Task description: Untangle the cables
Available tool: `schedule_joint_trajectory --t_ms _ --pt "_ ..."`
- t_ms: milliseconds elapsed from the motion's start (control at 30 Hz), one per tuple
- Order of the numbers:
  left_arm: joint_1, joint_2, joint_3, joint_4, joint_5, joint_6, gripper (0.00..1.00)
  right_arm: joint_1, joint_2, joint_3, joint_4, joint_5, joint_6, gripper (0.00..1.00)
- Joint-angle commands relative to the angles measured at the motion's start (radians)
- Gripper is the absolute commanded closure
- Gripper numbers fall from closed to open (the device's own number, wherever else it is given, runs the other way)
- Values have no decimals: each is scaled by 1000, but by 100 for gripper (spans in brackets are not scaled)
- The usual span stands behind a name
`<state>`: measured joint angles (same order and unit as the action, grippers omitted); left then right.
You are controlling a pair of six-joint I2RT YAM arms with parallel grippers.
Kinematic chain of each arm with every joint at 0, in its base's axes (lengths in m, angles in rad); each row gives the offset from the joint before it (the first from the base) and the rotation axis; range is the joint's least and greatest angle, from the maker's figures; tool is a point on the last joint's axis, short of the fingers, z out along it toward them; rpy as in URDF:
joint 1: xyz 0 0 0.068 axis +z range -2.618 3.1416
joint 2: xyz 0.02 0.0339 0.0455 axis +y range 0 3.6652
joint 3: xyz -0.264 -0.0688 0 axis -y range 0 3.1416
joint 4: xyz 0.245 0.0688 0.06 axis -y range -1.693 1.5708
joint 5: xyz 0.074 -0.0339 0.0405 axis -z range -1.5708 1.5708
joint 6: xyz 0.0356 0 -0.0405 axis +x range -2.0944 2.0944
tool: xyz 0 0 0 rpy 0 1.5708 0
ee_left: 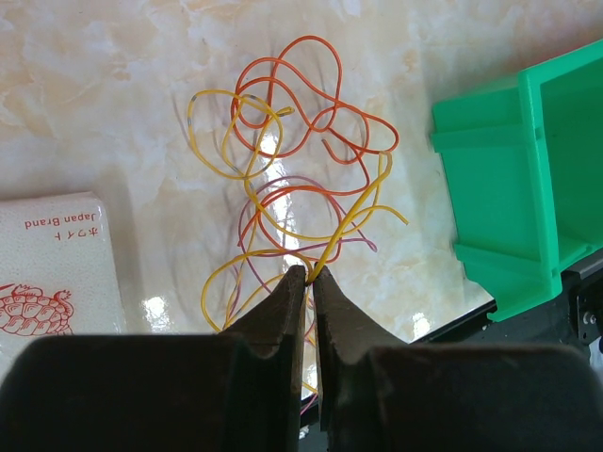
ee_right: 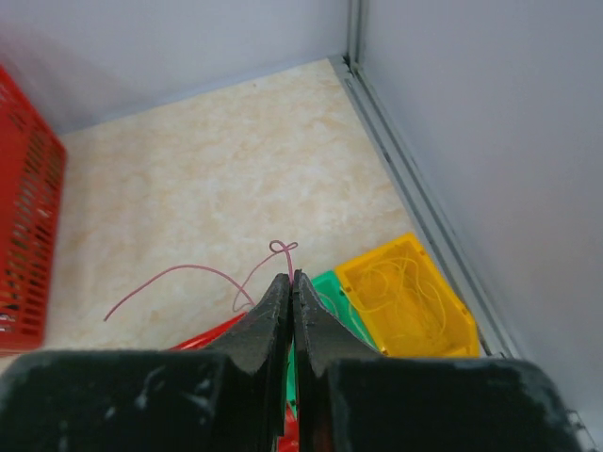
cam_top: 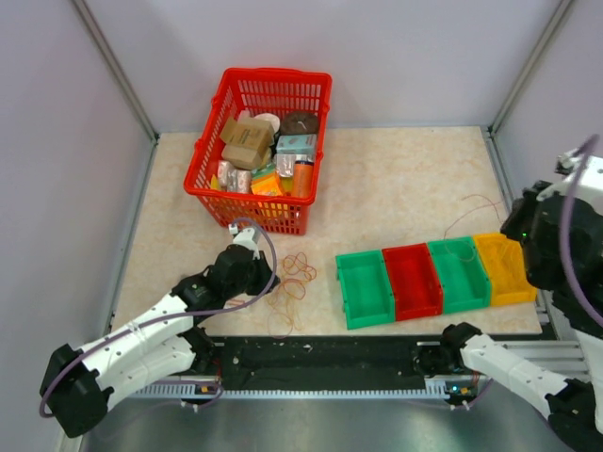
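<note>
The cables [ee_left: 301, 169] are a loose tangle of thin yellow, orange and red wire loops lying on the marble tabletop; in the top view the tangle [cam_top: 292, 282] lies left of the bins. My left gripper [ee_left: 311, 274] is shut on a yellow wire of the tangle at its near edge; in the top view it [cam_top: 268, 280] sits just left of the tangle. My right gripper [ee_right: 292, 277] is shut on a thin pink wire [ee_right: 188, 271], held raised over the bins at the far right [cam_top: 516, 228]. The pink wire [cam_top: 468, 209] trails over the table behind the bins.
A row of bins, green [cam_top: 365, 287], red [cam_top: 412, 280], green [cam_top: 459, 273] and yellow [cam_top: 504, 266], sits at the front right; the yellow bin [ee_right: 405, 301] holds yellow wires. A red basket [cam_top: 211, 149] of goods stands at the back. A white packet [ee_left: 52, 273] lies left of the tangle.
</note>
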<state>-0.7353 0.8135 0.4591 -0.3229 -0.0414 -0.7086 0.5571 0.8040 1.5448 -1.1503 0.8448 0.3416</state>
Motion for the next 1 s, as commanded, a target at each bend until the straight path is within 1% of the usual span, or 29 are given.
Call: schedule_joint_trajectory --t_ms 0,167,367,467,600,667,733,967 --pt "4 -2 33 10 9 -2 88 -11 -28 124 55 -92 -49 100" --pt "4 -22 41 -5 -2 1 88 -11 -32 164 49 -66 -81 100" --pt "4 -13 50 -8 0 6 88 -13 -52 127 43 -24 -84 100" --pt "4 -7 58 -8 2 8 88 -11 -54 184 44 -15 -105 100" --pt "4 6 67 -5 5 12 88 -13 -28 337 44 -79 -127 100" --pt "2 9 69 -4 5 8 88 -13 -22 383 52 -111 -133 100" --pt "4 10 67 5 9 3 88 -10 -11 403 52 -118 -139 100" --pt "4 -8 59 -7 3 4 88 -13 -25 374 55 -104 -136 100"
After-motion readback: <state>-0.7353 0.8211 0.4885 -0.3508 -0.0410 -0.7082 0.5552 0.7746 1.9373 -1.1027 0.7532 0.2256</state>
